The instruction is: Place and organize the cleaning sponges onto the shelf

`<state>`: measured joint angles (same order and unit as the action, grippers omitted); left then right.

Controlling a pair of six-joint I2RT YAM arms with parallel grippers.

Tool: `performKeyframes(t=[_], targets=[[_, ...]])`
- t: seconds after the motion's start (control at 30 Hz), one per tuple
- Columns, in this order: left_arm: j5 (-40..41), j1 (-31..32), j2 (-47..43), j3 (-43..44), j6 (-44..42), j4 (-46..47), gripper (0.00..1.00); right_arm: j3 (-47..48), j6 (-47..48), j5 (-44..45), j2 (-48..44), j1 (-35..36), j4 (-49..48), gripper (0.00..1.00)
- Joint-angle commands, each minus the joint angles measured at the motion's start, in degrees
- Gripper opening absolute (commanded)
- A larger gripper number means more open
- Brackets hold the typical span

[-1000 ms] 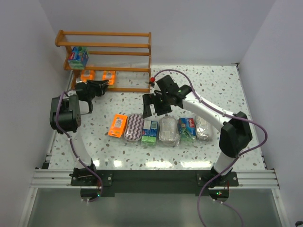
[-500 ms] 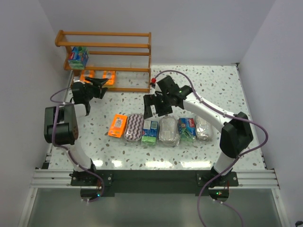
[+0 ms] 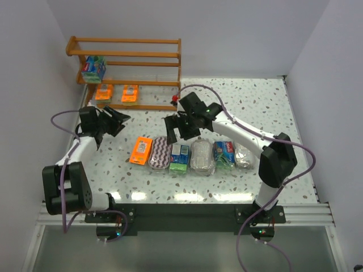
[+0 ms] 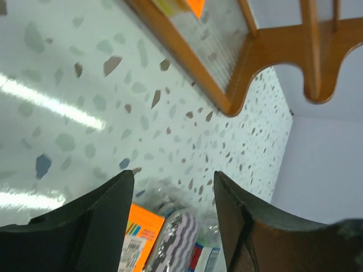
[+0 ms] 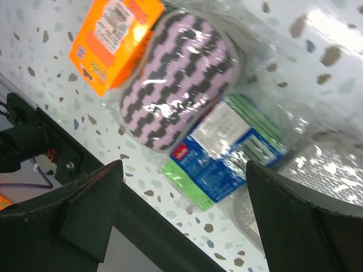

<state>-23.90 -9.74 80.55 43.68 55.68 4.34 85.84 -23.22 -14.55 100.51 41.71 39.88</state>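
Observation:
The shelf [image 3: 127,56] stands at the far left. It holds a blue-and-green block [image 3: 93,69] on the middle tier and two orange packs [image 3: 104,92] [image 3: 130,93] on the bottom tier. A row lies on the table: an orange pack [image 3: 140,150], a purple zigzag pad [image 3: 161,152], a blue-green block [image 3: 180,154], a grey-white pad [image 3: 202,156], another blue-green block [image 3: 224,153] and another grey-white pad [image 3: 244,154]. My left gripper [image 3: 115,120] is open and empty in front of the shelf. My right gripper [image 3: 177,129] is open and empty, above the purple pad [image 5: 176,93] and block [image 5: 227,147].
The shelf's bottom rail and end post [image 4: 249,62] are close ahead of the left gripper. The white walls enclose the table on the left, back and right. The black base rail [image 3: 181,212] runs along the near edge.
My left arm has pulled back from the shelf's bottom tier toward the near side, gripper empty. My right gripper has shifted slightly left over the row.

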Motion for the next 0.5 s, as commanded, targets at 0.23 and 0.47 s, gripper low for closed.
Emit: performKeyframes(t=[0.23,0.47], targets=[[-1.2,0.2,-8.1,-4.9,-16.6,-25.1,0.14,16.3,2.1,2.5,11.2,8.5,3.1,0.84],[1.1,0.9,-12.3,-4.4,-19.0,-38.3,0.06,20.8,2.0,0.9,15.5,9.8,4.0,0.83]])
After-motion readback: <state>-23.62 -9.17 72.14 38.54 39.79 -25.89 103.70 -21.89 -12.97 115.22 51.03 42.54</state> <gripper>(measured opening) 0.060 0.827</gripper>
